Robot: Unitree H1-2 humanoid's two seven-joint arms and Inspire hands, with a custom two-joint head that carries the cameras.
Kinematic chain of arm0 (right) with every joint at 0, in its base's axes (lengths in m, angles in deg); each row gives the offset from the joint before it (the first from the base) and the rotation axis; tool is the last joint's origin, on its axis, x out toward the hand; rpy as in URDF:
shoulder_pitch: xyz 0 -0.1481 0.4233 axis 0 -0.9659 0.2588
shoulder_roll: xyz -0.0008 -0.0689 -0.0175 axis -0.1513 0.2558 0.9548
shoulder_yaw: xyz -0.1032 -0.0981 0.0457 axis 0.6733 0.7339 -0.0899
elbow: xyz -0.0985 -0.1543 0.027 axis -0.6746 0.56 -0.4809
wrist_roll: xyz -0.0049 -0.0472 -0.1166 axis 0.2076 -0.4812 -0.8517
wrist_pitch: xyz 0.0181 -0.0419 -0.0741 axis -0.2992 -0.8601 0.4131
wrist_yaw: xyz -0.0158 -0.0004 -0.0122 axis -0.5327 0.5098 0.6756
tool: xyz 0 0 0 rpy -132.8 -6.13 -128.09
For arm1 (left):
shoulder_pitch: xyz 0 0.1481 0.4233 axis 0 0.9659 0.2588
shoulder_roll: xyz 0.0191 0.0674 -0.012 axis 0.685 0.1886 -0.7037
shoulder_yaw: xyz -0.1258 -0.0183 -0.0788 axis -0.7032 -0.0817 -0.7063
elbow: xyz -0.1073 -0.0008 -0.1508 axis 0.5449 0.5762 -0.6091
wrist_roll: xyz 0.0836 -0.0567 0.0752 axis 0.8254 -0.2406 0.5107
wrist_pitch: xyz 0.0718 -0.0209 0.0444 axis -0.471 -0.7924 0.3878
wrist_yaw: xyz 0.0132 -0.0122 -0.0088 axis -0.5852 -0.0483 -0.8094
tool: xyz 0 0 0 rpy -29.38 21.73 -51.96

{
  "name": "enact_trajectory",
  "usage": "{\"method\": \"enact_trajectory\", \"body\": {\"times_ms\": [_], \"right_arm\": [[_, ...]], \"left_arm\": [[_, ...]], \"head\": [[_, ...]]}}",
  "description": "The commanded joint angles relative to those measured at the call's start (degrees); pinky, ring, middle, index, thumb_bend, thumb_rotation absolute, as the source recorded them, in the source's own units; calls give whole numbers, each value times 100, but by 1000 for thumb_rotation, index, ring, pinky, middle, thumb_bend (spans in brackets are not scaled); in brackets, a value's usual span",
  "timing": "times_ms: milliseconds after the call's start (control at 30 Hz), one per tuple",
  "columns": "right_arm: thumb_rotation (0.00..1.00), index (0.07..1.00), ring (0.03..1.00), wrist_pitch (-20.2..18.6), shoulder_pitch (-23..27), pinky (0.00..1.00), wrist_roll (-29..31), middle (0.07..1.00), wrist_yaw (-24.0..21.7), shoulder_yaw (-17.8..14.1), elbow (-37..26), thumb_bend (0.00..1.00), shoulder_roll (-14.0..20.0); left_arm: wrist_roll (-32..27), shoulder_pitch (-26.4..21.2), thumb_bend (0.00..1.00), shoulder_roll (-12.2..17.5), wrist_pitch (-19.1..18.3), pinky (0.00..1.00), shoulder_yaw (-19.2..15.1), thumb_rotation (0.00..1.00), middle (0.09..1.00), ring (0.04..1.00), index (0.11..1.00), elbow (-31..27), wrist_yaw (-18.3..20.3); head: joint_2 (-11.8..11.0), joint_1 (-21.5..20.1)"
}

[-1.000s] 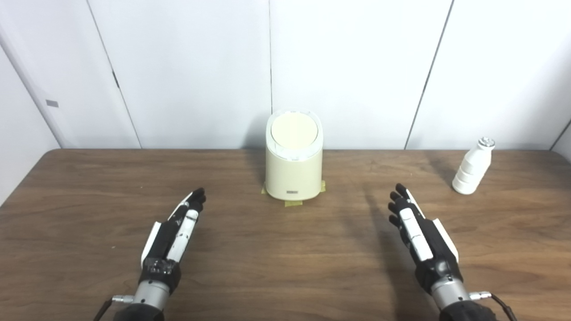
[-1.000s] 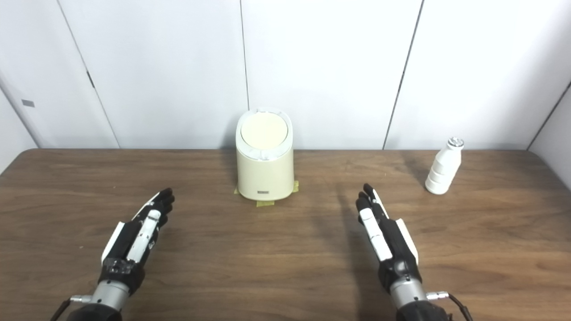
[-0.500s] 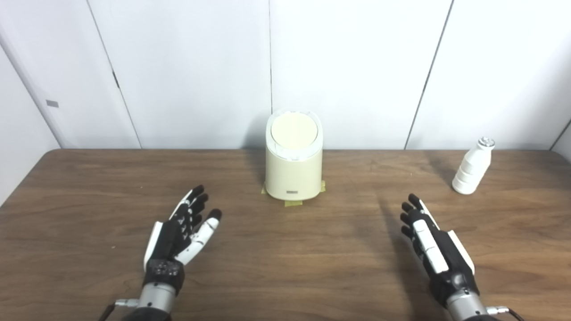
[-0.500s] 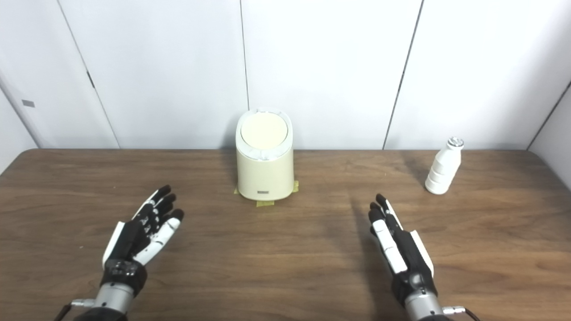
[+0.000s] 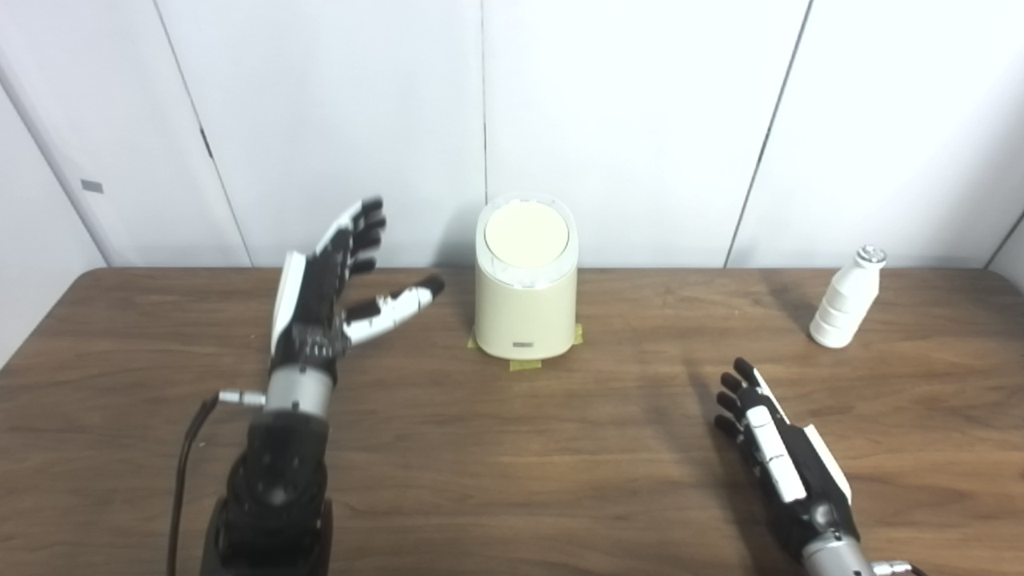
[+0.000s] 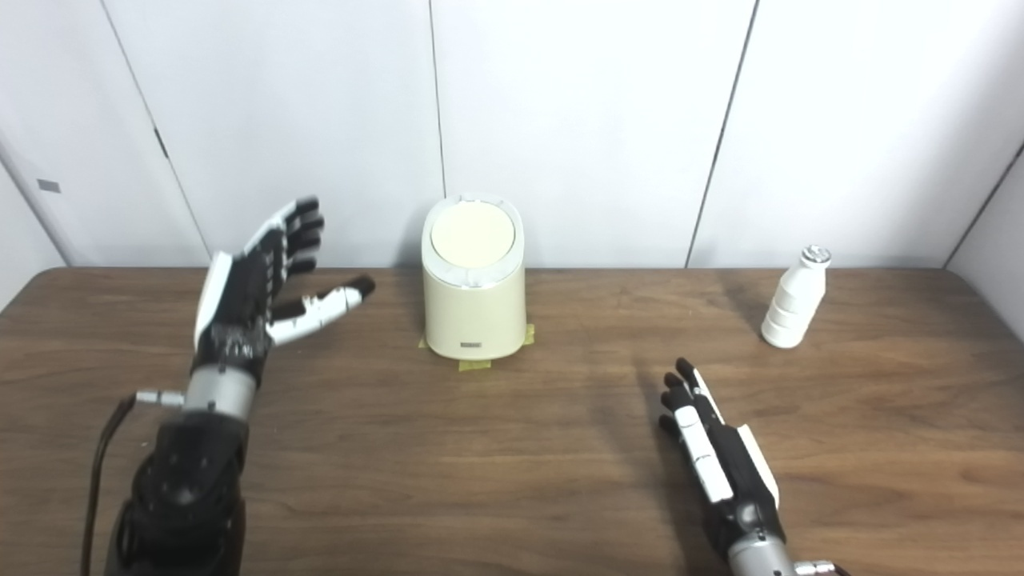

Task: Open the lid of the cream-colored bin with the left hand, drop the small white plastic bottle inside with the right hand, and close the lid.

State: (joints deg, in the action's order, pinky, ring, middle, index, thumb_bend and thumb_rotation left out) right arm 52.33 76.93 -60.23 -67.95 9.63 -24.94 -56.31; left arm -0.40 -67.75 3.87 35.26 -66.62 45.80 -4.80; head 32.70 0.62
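The cream-colored bin (image 5: 526, 304) stands at the back middle of the wooden table, its round lid (image 5: 527, 235) closed. The small white plastic bottle (image 5: 846, 299) stands upright at the back right. My left hand (image 5: 336, 280) is open and raised above the table, left of the bin and apart from it, thumb spread toward the bin. My right hand (image 5: 772, 444) is open and empty, fingers straight, low over the table at the front right, well short of the bottle.
Yellow tape pieces (image 5: 526, 365) mark the bin's foot. White wall panels (image 5: 640, 120) stand right behind the table's back edge. The wooden table (image 5: 520, 464) stretches bare between my hands.
My left hand has moved forward and up toward the bin, spreading its thumb. My right hand has drawn back slightly toward the front edge.
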Motion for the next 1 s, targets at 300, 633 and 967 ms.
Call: {"method": "enact_trajectory", "body": {"times_ms": [300,633,967], "right_arm": [[861,980,936,194,229,908,-95,947,85,43,13,562,-48],[831,973,928,102,288,903,-120,941,170,67,-27,563,-112],[802,966,924,102,257,898,-82,933,167,96,-76,557,-167]], "left_arm": [[768,-1672,884,379,6,816,365,135,896,878,925,1083,823],[1665,-2666,933,805,76,720,1370,168,858,823,897,2350,612],[2807,-3308,970,979,528,748,2298,176,882,857,880,3585,69]], "head": [[-44,26],[-170,-1],[-129,-23]]}}
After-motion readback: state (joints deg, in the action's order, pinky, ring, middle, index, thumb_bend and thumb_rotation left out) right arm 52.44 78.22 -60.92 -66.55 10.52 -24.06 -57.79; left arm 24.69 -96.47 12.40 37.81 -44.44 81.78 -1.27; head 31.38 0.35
